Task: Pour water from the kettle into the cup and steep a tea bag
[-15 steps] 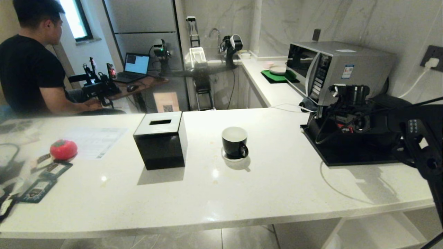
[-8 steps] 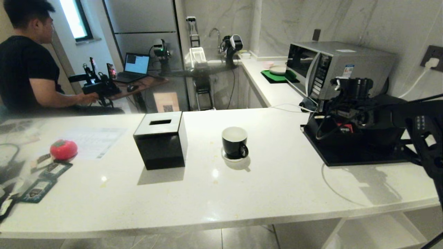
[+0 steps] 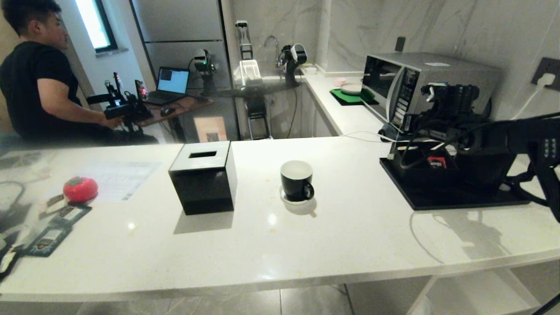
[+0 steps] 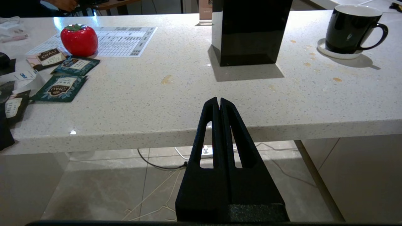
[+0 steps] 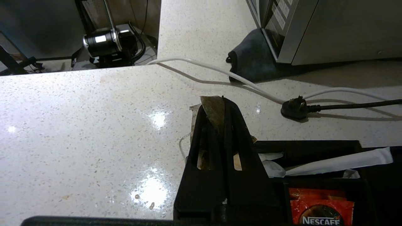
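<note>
The right gripper (image 5: pixel 220 103) has its jaws pinched on the tea bag (image 5: pixel 213 114), a pale translucent pouch whose tip pokes out between the tips. In the wrist view it hangs over the bench (image 3: pixel 350 227) just off the far left corner of the black organiser (image 3: pixel 442 192), where red packets (image 5: pixel 320 207) and white sachets (image 5: pixel 342 161) lie. So picking the bag looks done; carrying it to the cup, dropping it in and pouring are all left, as far as I can judge.

The cup (image 3: pixel 296 180) stands on its saucer (image 4: pixel 337 53) mid-bench, at about 9 o'clock from the organiser and well apart from it. Its white inside shows no water that I can make out. The tissue box (image 3: pixel 203 177) sits at 9 o'clock of the cup. No kettle can be picked out in any view; the right arm hides much of the far right.

The right arm (image 3: pixel 503 140) reaches in from 3 o'clock, roughly level, its wrist above the organiser in front of the microwave (image 3: pixel 420 83). The left gripper (image 4: pixel 219 102) is parked below the bench's front edge, jaws closed on nothing, pointing toward the box.

A person (image 3: pixel 39 83) sits beyond the bench at 10 o'clock.
</note>
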